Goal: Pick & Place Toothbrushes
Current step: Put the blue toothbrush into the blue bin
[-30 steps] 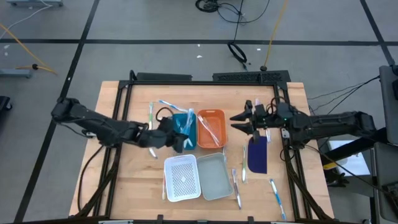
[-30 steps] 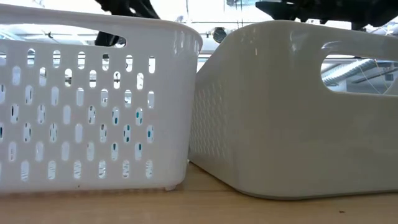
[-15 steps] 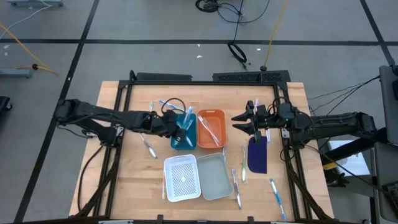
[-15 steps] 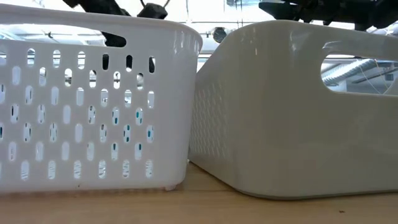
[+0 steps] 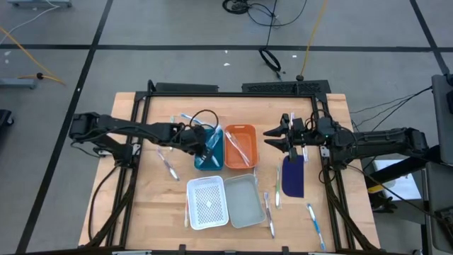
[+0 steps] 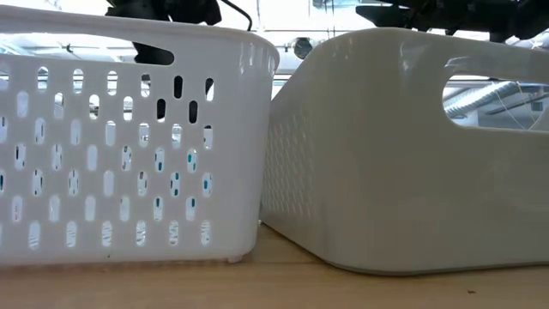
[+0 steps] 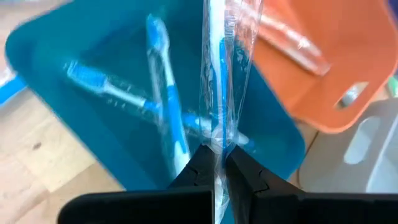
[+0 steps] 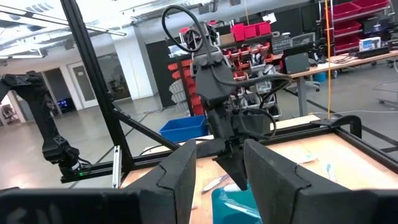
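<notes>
The left gripper (image 5: 206,144) hangs over the blue tray (image 5: 200,161) near the middle of the table (image 5: 148,205). Its fingers (image 7: 202,168) are pressed together on a wrapped toothbrush (image 7: 217,68) with a blue and white handle, which sticks out over the tray in its clear wrapper. Two more blue toothbrushes (image 7: 163,106) already lie inside that blue tray. Just to the right of it sits the orange tray (image 5: 241,146), with light-colored toothbrushes (image 5: 240,147) in it. The right gripper (image 5: 272,139) waits in the air on the right side of the table, above the far end of the dark blue pad (image 5: 293,176), and its fingers (image 8: 180,171) are spread apart with nothing between them. On the near side stand a white basket with holes (image 5: 207,203) and a grey bin (image 5: 245,200), side by side. Other toothbrushes lie loose on the table, one left of the blue tray (image 5: 168,166) and some near the right front (image 5: 313,222).
</notes>
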`<control>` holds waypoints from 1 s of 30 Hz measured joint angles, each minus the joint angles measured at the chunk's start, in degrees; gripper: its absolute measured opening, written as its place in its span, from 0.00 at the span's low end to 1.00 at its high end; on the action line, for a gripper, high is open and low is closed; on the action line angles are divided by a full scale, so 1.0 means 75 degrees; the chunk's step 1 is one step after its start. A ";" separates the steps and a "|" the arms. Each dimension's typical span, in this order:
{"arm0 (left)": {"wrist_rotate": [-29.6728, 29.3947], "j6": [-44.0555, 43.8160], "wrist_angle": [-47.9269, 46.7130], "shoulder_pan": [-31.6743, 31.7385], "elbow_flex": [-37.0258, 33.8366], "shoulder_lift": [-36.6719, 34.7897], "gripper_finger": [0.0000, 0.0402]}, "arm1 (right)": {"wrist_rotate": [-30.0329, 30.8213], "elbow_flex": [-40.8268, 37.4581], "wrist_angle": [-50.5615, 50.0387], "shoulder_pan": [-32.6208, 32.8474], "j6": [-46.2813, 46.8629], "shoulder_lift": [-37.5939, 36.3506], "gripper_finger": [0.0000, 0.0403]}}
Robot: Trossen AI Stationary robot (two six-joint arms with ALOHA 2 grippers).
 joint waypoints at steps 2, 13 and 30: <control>0.0015 0.0007 -0.0052 0.0036 0.0002 0.0091 0.01 | -0.0003 0.0000 0.0003 0.0000 0.0001 0.0000 0.32; 0.0429 -0.0058 0.0113 0.0267 -0.0004 0.0383 0.01 | -0.0003 0.0003 0.0000 0.0003 0.0143 0.0000 0.32; 0.0948 -0.0381 0.0062 0.0270 -0.0004 0.0377 0.05 | -0.0029 0.0006 0.0004 0.0003 0.0146 0.0000 0.32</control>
